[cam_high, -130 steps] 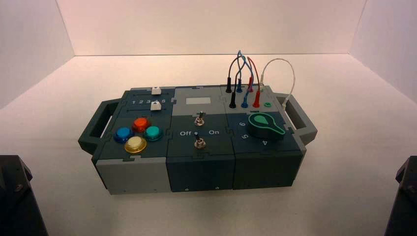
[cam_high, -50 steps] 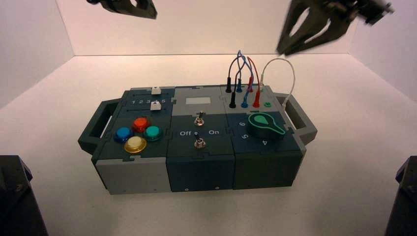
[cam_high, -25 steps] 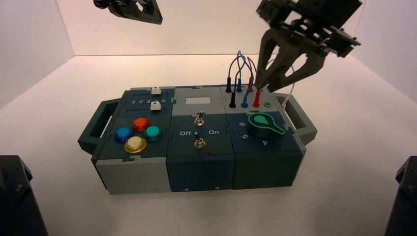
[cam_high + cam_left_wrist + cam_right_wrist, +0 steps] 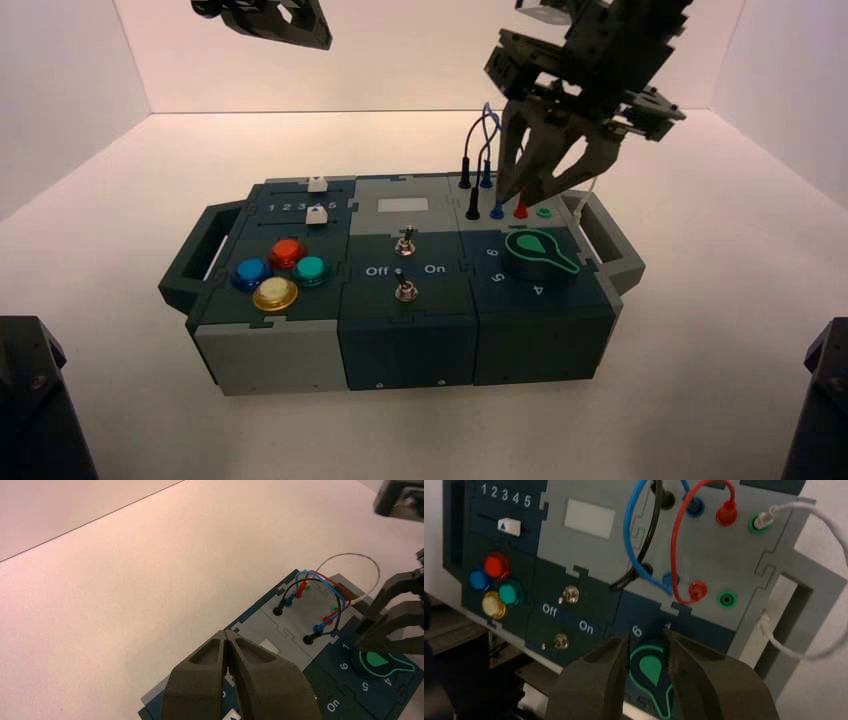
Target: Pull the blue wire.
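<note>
Where right tool (image 4: 522, 191) obstructs overhead, left wrist shows blue wire (image 4: 326, 583).

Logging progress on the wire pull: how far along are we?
Nothing pulled yet: the blue wire shows its plugs at the box's blue sockets, beside the black and red wires. In hand: right gripper, open, is over that wire panel, holding nothing. Left gripper, shut, waits off the box's far left. Left: grip blue, pull it free.
</note>
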